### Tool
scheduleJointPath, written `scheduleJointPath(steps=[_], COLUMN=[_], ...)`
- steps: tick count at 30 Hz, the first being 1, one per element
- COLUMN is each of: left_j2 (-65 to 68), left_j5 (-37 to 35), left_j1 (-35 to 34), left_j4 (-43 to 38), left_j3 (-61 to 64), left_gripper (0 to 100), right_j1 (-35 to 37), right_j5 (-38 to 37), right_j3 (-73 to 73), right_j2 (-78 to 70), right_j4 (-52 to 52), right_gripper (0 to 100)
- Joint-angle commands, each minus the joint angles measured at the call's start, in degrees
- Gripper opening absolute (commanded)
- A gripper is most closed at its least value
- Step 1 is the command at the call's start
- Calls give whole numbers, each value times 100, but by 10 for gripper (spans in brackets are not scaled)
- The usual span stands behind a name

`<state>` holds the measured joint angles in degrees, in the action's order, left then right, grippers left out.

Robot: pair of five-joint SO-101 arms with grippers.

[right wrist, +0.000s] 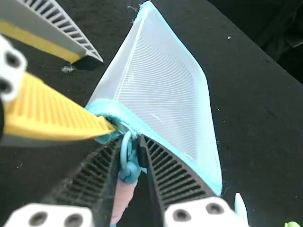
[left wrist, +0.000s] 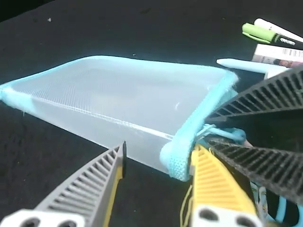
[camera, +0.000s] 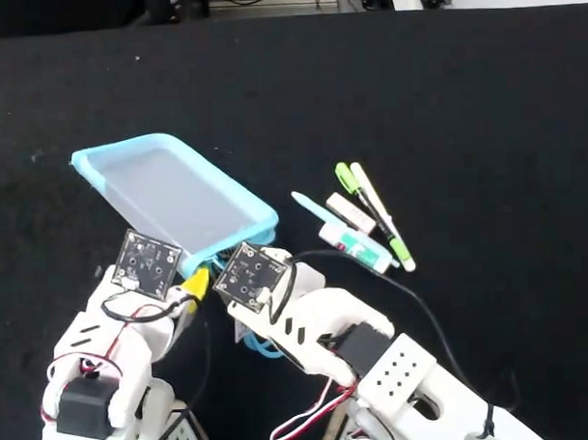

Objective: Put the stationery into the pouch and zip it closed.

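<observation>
Mesh pouch (camera: pixel 167 191) sits upper left of center and looks empty. Stationery (camera: pixel 352 215) lies loose on the black table (camera: pixel 483 107), right of center. Right gripper (right wrist: pixel 130 142) is pinched narrow on the blue zipper pull (right wrist: pixel 126 163). Left gripper (left wrist: pixel 160 150) is part open, straddling the pouch's near corner. Judged early: nothing loaded yet, and zipping closed is also left.

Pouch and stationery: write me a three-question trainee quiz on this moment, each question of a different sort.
1. True or false: the stationery is already inside the pouch.
2. What does the right hand pinch? A: the zip pull cord. B: a green marker. C: nothing.
3. Fill in: the left hand at the pouch's corner is ___ (open or shut).

Key: 1 false, it lies on the table beside the pouch; 2 A; 3 open.
</observation>
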<state>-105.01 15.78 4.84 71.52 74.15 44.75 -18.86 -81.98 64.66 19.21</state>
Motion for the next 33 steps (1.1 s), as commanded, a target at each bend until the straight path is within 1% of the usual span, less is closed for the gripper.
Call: scheduleJointPath(steps=[1, 4, 7, 9, 14, 17, 19, 21, 24, 26, 33], left_j2=[44, 44, 44, 44, 35, 35, 35, 35, 35, 35, 35], left_j5=[0, 0, 0, 9, -88, -589, -879, -1125, -1451, -1477, -1292], left_j1=[-426, -593, -593, -593, -593, -681, -945, -1349, -1824, -1956, -1947], left_j4=[-141, -141, -141, -158, -299, -325, -545, -756, -1020, -1029, -1020], left_j3=[-224, -347, -338, -338, -321, -347, -312, -268, -198, -242, -400], left_gripper=[202, 133, 55, 27, 30, 30, 30, 30, 30, 30, 30], right_j1=[44, 44, 44, 44, 26, -202, -457, -695, -914, -1029, -1257], right_j5=[9, 9, 9, 9, 9, 9, 9, 9, 0, 9, 9], right_j3=[48, 48, 48, 48, 66, 233, 426, 602, 690, 681, 725], right_j2=[163, 163, 163, 163, 163, 171, 268, 453, 901, 1279, 2598], right_j4=[-149, -149, -149, -149, -53, 281, 624, 1020, 1415, 1582, 2523], right_gripper=[11, 11, 11, 11, 11, 11, 11, 11, 11, 11, 11])
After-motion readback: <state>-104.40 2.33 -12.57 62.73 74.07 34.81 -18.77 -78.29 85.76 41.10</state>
